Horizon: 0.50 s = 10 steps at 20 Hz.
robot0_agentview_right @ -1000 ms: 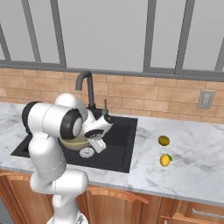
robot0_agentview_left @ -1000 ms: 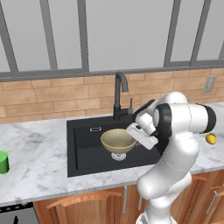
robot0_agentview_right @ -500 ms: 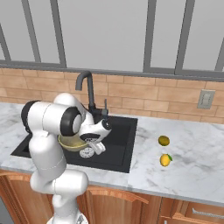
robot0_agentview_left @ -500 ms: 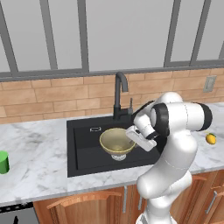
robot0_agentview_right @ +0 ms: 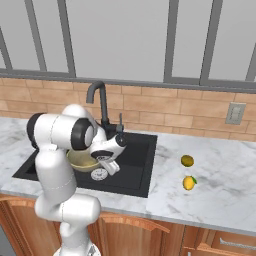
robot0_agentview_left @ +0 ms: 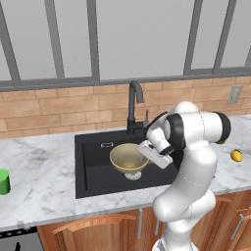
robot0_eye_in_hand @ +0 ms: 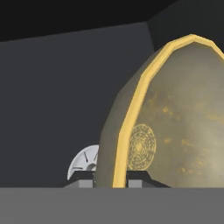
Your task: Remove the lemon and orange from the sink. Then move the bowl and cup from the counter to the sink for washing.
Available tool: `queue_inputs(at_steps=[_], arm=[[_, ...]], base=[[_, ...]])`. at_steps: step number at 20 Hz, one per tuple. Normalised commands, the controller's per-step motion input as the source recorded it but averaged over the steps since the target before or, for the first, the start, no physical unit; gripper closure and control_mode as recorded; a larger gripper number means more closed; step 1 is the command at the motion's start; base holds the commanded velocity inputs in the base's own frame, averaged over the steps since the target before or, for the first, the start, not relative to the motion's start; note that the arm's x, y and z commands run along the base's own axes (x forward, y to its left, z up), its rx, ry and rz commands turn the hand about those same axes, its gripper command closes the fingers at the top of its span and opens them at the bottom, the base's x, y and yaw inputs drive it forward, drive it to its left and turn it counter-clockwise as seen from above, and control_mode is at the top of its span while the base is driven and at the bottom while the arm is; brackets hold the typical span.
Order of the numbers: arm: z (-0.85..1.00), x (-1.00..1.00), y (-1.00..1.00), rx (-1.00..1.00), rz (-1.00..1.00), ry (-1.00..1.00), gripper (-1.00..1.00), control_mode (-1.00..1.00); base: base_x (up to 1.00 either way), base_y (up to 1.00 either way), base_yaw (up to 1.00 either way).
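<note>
Vs 1 s ago: gripper (robot0_eye_in_hand: 111, 178) has shifted slightly left in the sink (robot0_agentview_left: 93, 171), bowl (robot0_agentview_left: 128, 158) with it; bowl now just above the silver drain (robot0_eye_in_hand: 84, 162), whether touching the basin floor can't tell. Base views unchanged otherwise, so cam didn't move. Green cup (robot0_agentview_left: 4, 182) same spot, far left on counter (robot0_agentview_left: 39, 166). Fruit unmoved.

Gripper: narrow, clamped on bowl rim; hand view shows the pale yellow rim running between the two fingertips (robot0_eye_in_hand: 85, 180), bowl tilted on edge in that view, tan inside facing right. In left base view bowl sits open side up, held at its right rim by the hand.

Lemon (robot0_agentview_right: 188, 182) and orange (robot0_agentview_right: 187, 160) on counter right of sink, near each other, not touching, orange nearer the wall. Left base view shows one fruit by the right edge, partly past the arm.

Surface/room: white-grey marble counter, black basin w/ tall black curved faucet (robot0_agentview_left: 133, 103) at its back edge. Tan brick backsplash (robot0_agentview_left: 49, 110), wall outlet (robot0_agentview_right: 235, 113) at right, large grey-framed windows (robot0_agentview_left: 142, 34) above. Wood cabinets (robot0_agentview_right: 150, 235) below counter.
</note>
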Motion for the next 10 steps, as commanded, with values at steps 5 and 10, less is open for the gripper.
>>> queue_inputs(at_steps=[5, 10], arm=[[-0.11, 0.15, 0.0, 0.0, 0.07, 0.0, 1.0, -1.0], [-0.18, 0.13, 0.0, 0.0, 0.06, 0.0, 1.0, -1.0]], base=[[0.0, 0.0, 0.0], [0.0, 0.0, 0.0]])
